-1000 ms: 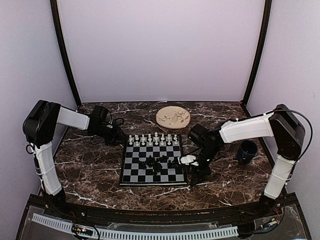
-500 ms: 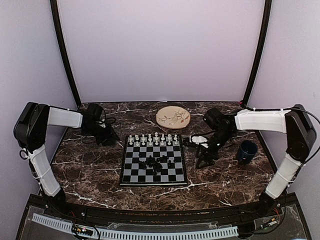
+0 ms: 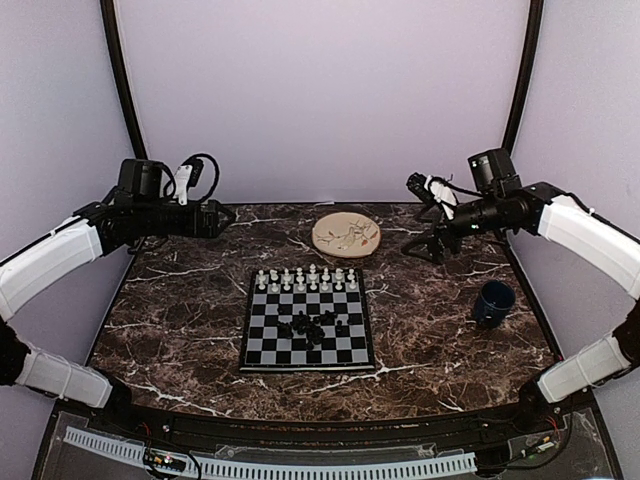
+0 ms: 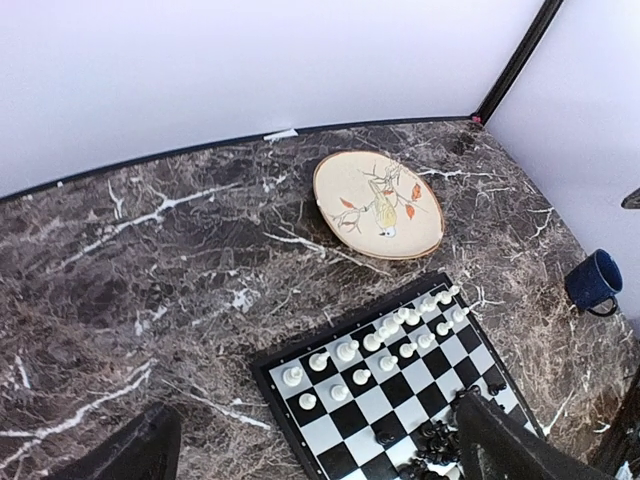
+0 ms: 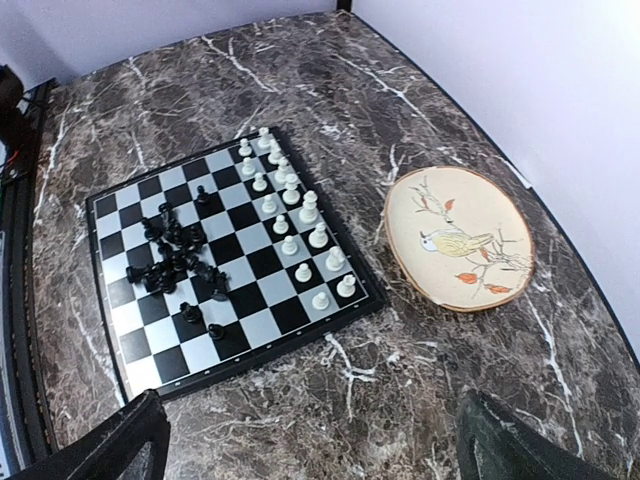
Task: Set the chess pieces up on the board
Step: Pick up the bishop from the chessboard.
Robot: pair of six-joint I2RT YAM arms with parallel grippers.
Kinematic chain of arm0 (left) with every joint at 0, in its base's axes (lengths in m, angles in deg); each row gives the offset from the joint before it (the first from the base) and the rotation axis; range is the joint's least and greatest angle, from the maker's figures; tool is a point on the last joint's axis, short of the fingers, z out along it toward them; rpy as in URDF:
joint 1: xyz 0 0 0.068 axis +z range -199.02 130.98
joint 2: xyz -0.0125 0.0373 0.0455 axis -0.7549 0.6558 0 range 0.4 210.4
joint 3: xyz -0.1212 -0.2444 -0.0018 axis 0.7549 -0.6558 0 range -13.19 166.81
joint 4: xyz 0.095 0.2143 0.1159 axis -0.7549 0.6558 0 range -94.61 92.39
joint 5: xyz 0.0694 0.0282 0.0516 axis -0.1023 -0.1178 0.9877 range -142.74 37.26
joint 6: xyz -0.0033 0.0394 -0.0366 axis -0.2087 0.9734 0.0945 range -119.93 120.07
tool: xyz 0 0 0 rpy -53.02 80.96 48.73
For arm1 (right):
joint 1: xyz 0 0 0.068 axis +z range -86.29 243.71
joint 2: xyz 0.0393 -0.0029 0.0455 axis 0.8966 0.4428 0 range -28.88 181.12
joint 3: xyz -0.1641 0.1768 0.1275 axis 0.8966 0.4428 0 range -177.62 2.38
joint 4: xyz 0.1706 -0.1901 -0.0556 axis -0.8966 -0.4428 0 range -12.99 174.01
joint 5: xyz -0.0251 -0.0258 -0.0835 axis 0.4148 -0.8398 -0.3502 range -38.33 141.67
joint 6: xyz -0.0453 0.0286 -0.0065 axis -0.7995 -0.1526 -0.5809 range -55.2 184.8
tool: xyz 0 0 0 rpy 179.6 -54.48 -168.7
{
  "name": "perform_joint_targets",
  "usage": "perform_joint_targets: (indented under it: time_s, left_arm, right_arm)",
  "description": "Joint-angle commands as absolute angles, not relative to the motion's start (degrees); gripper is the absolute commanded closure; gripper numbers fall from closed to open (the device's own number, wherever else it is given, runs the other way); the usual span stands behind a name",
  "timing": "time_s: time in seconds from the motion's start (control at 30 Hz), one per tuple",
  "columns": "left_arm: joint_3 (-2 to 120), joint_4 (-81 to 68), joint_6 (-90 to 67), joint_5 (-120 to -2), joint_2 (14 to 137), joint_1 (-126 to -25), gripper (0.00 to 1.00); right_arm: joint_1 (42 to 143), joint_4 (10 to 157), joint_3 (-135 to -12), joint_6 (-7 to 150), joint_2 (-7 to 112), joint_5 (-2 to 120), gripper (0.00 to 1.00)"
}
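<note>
Near side of the board (image 4: 322,432) cut off by the left wrist view's bottom edge, black chess pieces (image 4: 435,442) partly hidden behind a finger (image 4: 510,450) of the left pincer (image 4: 318,410), right pincer (image 5: 310,400) showing only two dark corners, heaped pieces overhead too small to tell apart, left arm (image 3: 40,265) cropped at the side.

Reads as a robotics lab test cell. Boxed in by plain pale lilac panels (image 3: 320,90) set in black corner posts (image 3: 128,100). Floored by a dark marble-patterned worktop (image 3: 180,330), with a white-and-black left arm (image 3: 55,262) and right arm (image 3: 590,232) rising from its near edge, cables looped at their wrists. Edged in front by a white slotted cable duct (image 3: 300,467). Dressed with staged props: a small board (image 3: 265,350), a painted plate (image 3: 345,234), a blue mug (image 3: 494,301).
</note>
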State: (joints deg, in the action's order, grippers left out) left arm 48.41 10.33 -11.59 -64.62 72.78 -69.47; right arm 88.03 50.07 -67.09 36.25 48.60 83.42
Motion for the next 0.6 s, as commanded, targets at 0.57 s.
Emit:
perform_joint_targets:
  time_s: [0.57]
  left_arm:
    - [50.72,8.13,-0.99,-63.60,81.95,-71.85,0.41]
  right_arm:
    - [83.39,70.65,-48.84,40.30,44.46,67.60,0.00]
